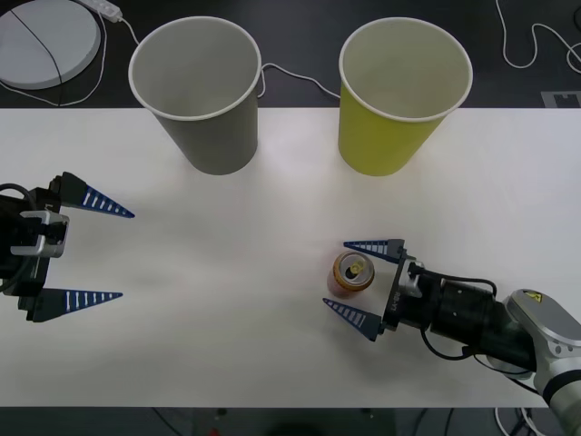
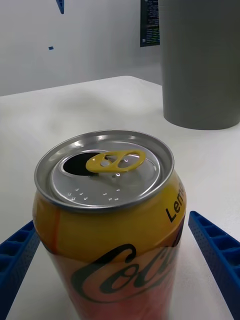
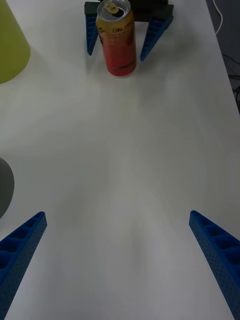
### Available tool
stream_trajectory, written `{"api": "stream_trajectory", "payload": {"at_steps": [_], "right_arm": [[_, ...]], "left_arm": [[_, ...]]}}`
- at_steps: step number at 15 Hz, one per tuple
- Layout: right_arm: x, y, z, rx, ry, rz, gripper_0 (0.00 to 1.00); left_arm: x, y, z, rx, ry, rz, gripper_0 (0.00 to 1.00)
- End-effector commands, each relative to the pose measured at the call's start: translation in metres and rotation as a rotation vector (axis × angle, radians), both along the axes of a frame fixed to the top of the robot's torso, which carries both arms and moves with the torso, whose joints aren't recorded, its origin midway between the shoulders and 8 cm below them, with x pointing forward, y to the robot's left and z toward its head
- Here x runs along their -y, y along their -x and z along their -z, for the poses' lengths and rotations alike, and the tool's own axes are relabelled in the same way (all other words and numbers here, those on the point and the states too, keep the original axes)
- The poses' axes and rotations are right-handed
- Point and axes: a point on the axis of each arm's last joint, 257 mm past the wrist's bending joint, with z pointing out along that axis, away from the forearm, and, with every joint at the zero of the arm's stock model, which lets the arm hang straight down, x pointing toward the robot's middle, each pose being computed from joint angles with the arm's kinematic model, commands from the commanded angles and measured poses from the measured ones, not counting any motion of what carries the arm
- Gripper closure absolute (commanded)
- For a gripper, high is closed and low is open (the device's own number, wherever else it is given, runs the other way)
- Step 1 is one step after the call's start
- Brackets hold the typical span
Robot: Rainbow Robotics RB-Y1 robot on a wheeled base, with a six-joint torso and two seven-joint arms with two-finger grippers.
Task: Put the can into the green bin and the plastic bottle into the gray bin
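Upright on the white table, the can stands between the right gripper's spread blue fingers, gaps either side; left gripper waits open at the left edge; gray bin and green bin stand behind.

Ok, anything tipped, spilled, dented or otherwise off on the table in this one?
Nothing stands out. The can stands upright and undented between the open fingers of the right tool, its tab opening already open, with no spill around it. The gray bin and green bin stand upright. The left tool waits open.
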Motion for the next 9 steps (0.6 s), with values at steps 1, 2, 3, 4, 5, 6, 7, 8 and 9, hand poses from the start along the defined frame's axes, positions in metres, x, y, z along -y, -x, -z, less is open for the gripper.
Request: {"api": "stream_trajectory", "payload": {"at_steps": [1, 2, 3, 4, 5, 6, 7, 8, 9], "right_arm": [[-0.0011, 0.0006, 0.0, 0.0, 0.001, -0.003, 0.63], [-0.0015, 0.0006, 0.0002, -0.003, 0.0, -0.004, 0.95], [-0.0027, 0.001, 0.0005, -0.004, 0.001, -0.008, 1.0], [-0.0043, 0.0017, 0.0007, -0.006, 0.001, -0.013, 1.0], [-0.0052, 0.0025, 0.0012, -0.011, 0.0, -0.015, 1.0], [-0.0066, 0.0027, 0.0007, -0.01, 0.0, -0.019, 1.0], [-0.0052, 0.0027, 0.0, -0.007, 0.005, -0.025, 1.0], [-0.0045, 0.0037, -0.001, -0.009, 0.007, -0.034, 1.0], [-0.0026, 0.0047, -0.0028, -0.011, 0.007, -0.042, 1.0]], "left_arm": [[0.0, 0.0, 0.0, 0.0, 0.0, 0.0, 0.0], [0.0, 0.0, 0.0, 0.0, 0.0, 0.0, 0.0], [0.0, 0.0, 0.0, 0.0, 0.0, 0.0, 0.0], [0.0, 0.0, 0.0, 0.0, 0.0, 0.0, 0.0], [0.0, 0.0, 0.0, 0.0, 0.0, 0.0, 0.0], [0.0, 0.0, 0.0, 0.0, 0.0, 0.0, 0.0], [0.0, 0.0, 0.0, 0.0, 0.0, 0.0, 0.0], [0.0, 0.0, 0.0, 0.0, 0.0, 0.0, 0.0], [0.0, 0.0, 0.0, 0.0, 0.0, 0.0, 0.0]]}}
